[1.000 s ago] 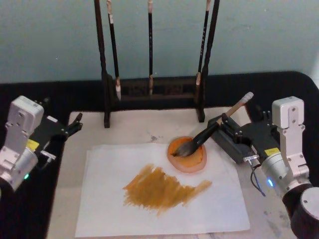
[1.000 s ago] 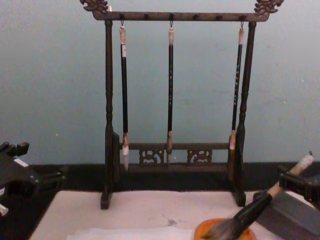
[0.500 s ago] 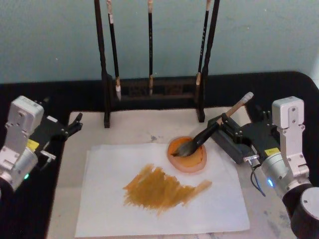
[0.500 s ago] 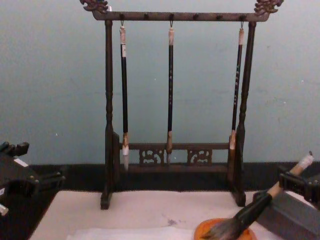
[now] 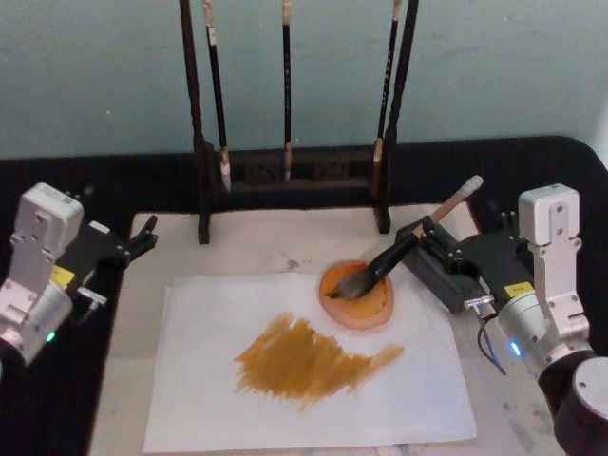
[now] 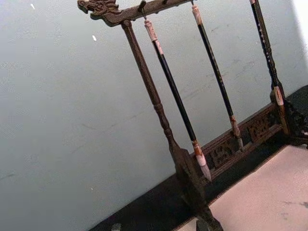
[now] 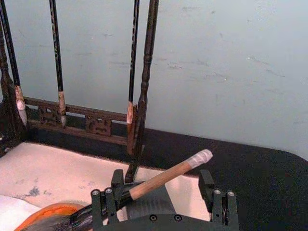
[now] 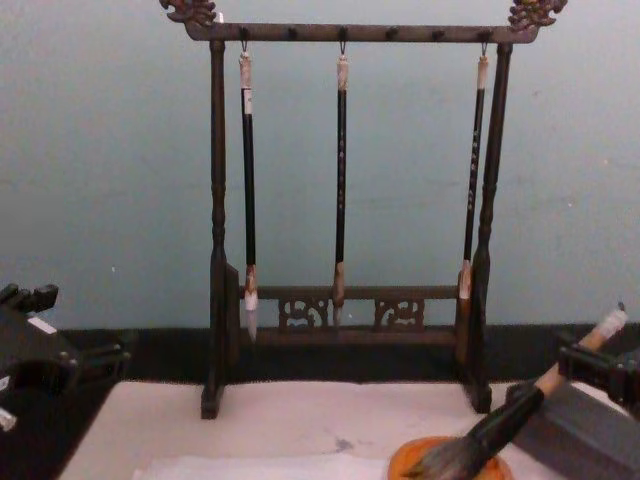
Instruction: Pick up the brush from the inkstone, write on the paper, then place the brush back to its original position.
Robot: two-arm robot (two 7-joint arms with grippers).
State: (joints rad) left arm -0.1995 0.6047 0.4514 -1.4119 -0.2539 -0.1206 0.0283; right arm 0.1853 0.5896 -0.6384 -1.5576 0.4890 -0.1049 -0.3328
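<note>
Behind everything stands a plain pale blue-green wall, and below it a black table (image 5: 313,157) carrying a pale mat (image 5: 256,245). Near the back of the mat a dark wooden brush rack (image 8: 345,215) holds three slim black-handled brushes (image 8: 341,170) hanging with their tips down. On the mat lies the paper (image 5: 199,380), marked with a broad orange-brown smear (widest toward its left end). An orange inkstone (image 5: 357,294) sits on the paper's far right corner, and the brush (image 5: 399,251) rests with its tuft in the dish, its tan handle slanting up to the right. Around that handle sits the right gripper (image 7: 161,190), its black fingers (image 7: 103,197) spread wide on both sides without pinching it. At the mat's left edge the left gripper (image 5: 142,235) hovers, well apart from the paper; its fingers are spread.
</note>
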